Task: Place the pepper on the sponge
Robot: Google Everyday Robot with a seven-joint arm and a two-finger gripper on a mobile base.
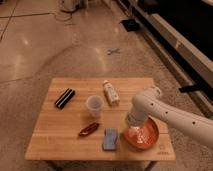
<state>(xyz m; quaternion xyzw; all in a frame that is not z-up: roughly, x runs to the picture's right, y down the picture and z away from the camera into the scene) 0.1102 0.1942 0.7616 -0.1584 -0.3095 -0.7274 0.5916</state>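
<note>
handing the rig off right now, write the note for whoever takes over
End effector: low over the orange-red plate at the table's front right, away from the pepper.
Pepper: lying on the table, in front of the cup, just left of the sponge.
Sponge: flat near the front edge, between pepper and plate, nothing on it.
Done: nothing yet; the pepper is not picked up.
Left: bring the end effector across to the pepper, grasp it, lift it, set it on the sponge.
</note>
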